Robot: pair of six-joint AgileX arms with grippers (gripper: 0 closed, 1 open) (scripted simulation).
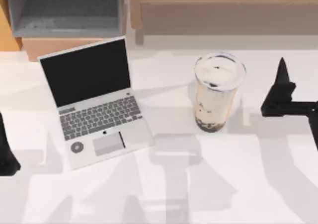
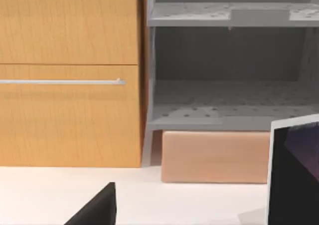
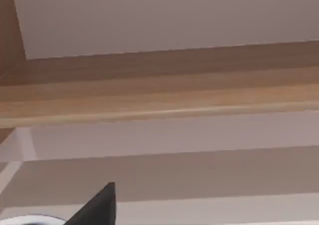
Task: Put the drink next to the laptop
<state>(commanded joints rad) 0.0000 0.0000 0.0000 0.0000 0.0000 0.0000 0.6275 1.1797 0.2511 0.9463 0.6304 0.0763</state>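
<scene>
The drink (image 1: 218,91), a tall clear cup of beige milk tea with dark pearls and a white lid, stands upright on the white table (image 1: 248,184), right of centre. The silver laptop (image 1: 94,102) lies open at the left, its black screen facing forward and a wide gap between it and the cup. My right gripper (image 1: 281,77) hovers to the right of the drink, apart from it. My left gripper (image 1: 4,152) is parked at the table's left edge. The left wrist view catches the laptop's screen edge (image 2: 294,175).
Behind the table stand an orange cabinet (image 2: 70,75), a grey shelf unit (image 1: 64,13) and a tan box (image 2: 214,157). A wooden ledge (image 3: 159,100) runs along the back right. Bare table lies between laptop and cup and along the front.
</scene>
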